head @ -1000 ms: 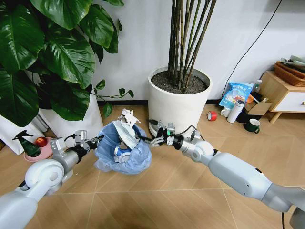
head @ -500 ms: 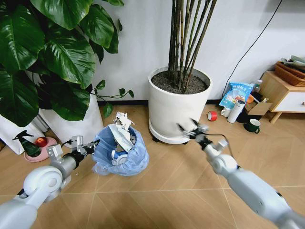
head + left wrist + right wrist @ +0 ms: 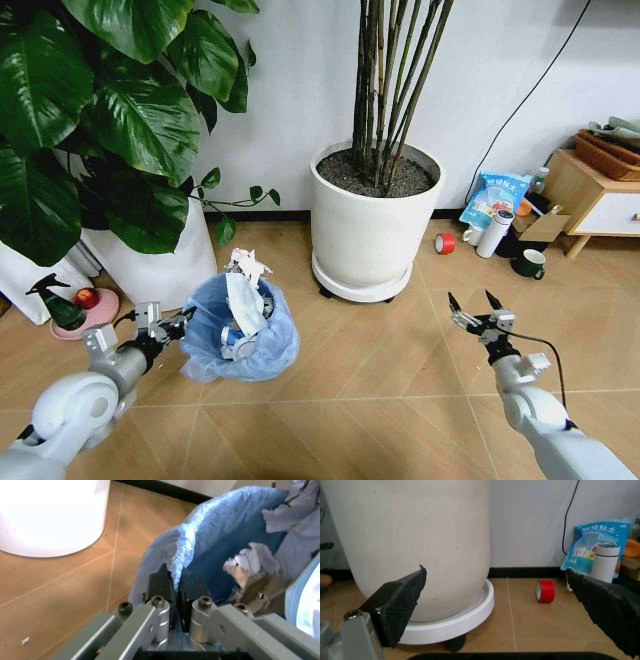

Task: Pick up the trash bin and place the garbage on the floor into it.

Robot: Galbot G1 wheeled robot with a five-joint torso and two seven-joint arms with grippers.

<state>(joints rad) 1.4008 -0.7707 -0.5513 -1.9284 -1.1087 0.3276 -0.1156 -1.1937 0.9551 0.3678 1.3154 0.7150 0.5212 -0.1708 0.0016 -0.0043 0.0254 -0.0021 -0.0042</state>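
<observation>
The trash bin (image 3: 240,335), lined with a crinkly light blue bag, hangs just above the floor (image 3: 350,390) at the lower left. My left gripper (image 3: 178,325) is shut on its rim; the left wrist view shows both black pads (image 3: 161,587) pinching the blue bag edge (image 3: 177,557). Garbage fills the bin: crumpled white paper (image 3: 246,265) pokes above the rim, and torn white and brown wads (image 3: 250,568) lie inside. My right gripper (image 3: 474,304) hovers open and empty over bare planks at the lower right, well clear of the bin.
A big white plant pot (image 3: 373,215) on a wheeled saucer stands behind centre; another pot (image 3: 165,265) with broad leaves stands at left. A red tape roll (image 3: 445,242), white bottle (image 3: 495,233), green mug (image 3: 529,263) and wooden cabinet (image 3: 595,200) sit at back right. A spray bottle (image 3: 58,302) stands far left.
My right gripper has pulled away from the bin's rim, swinging right and toward me, now open over bare floor. The left gripper has carried the bin slightly left and lower.
</observation>
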